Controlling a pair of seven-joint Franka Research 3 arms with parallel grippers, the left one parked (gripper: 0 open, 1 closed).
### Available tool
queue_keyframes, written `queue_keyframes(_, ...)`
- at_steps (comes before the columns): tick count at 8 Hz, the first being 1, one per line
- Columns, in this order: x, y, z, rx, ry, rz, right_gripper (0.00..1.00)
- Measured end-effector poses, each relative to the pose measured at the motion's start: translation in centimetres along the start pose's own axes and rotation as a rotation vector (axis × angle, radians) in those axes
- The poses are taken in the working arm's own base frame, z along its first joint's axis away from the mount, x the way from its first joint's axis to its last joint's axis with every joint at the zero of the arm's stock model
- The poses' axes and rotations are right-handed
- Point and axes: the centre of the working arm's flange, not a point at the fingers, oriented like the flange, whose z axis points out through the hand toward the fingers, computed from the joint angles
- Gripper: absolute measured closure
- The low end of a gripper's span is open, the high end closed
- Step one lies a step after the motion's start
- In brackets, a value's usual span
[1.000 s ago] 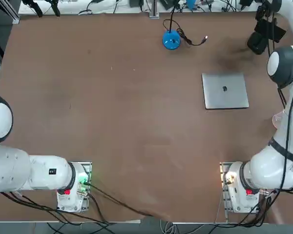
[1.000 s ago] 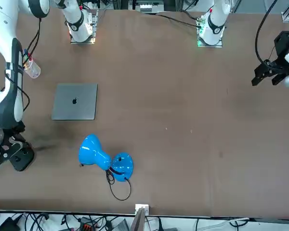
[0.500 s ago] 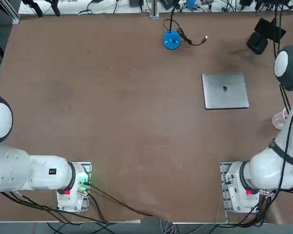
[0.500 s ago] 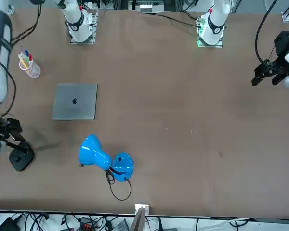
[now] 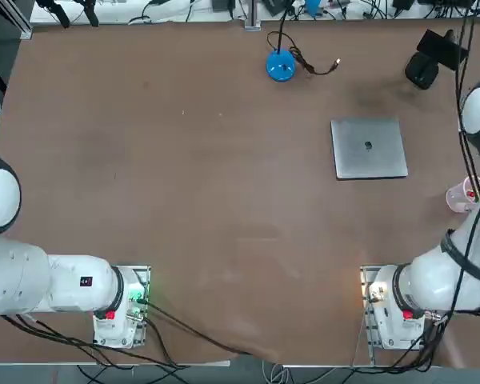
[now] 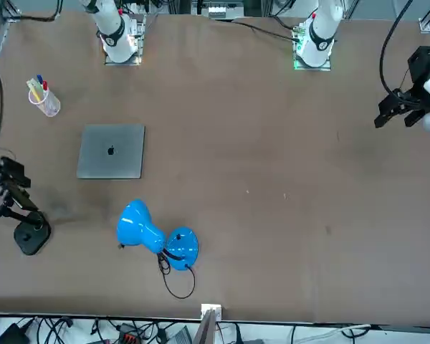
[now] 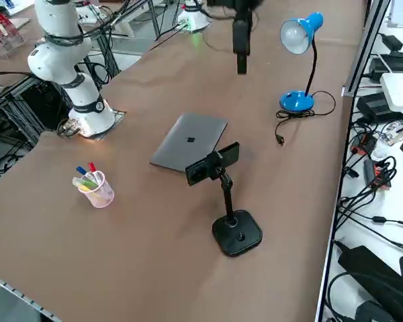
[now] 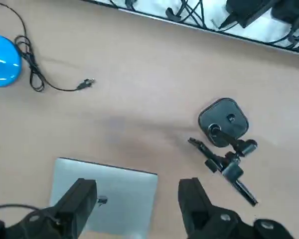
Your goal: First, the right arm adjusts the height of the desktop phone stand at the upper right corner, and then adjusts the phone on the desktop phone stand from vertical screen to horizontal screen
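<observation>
The right gripper hovers above the table, jaws wide and empty, as the desktop phone stand props the phone sideways, apparently for horizontal viewing.

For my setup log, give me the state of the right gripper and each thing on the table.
Right gripper: open, above the table
Phone stand: upright
Phone: horizontal, on the stand
Laptop: closed
Lamp: upright
Lamp plug: unplugged
Pen cup: upright, holding pens
</observation>
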Motion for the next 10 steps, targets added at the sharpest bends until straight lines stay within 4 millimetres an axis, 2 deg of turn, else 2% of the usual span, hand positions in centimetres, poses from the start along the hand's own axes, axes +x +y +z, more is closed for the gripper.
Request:
queue_keyframes(1,-1.3,-0.1,-0.8,0.011,0.000,0.025,0.00)
queue_keyframes(3,-4.4,-1.3,-1.3,0.037,-0.015,0.060,0.00)
queue_keyframes(6,-9.8,-3.7,-2.0,0.057,-0.037,0.044,0.00)
queue_keyframes(8,-13.2,-4.4,-2.6,0.058,-0.045,0.041,0.00)
queue_keyframes(10,-14.6,-4.5,-3.1,0.060,-0.039,0.044,0.00)
